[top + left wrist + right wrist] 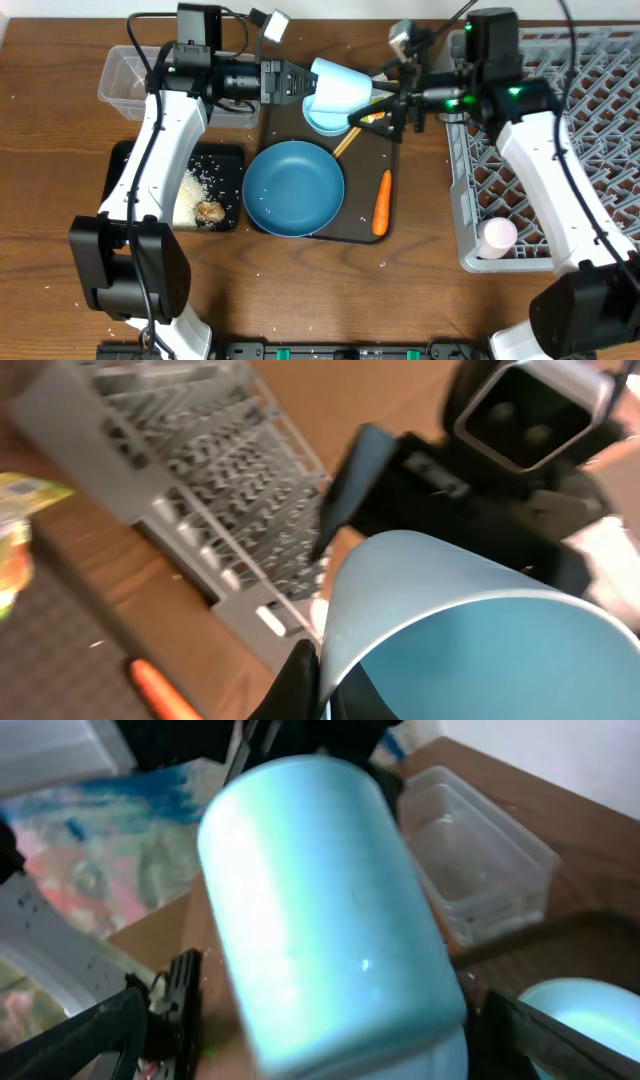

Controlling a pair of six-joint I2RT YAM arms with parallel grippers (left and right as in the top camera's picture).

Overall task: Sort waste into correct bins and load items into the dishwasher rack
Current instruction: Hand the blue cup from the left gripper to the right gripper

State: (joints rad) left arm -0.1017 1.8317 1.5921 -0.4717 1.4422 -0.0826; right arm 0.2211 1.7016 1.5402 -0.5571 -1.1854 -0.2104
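Smooth light-blue cup (340,88), cylindrical and tilted, sits clamped at its rim in the left gripper (303,82); jaws of the right gripper (385,100) stand wide apart either side.

Left arm (170,130) reaching inward, jaws clamped, right arm (540,150) opposite, jaws wide

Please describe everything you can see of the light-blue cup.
The light-blue cup is plain, smooth and slightly glossy; it looks like plastic, and no handle shows. It is tilted on its side in the air, above the small bowl. The left gripper is shut on its rim, with the mouth facing that gripper; the inside that shows is darker blue. The right gripper stands open around its other end; whether it touches the cup, I cannot tell.
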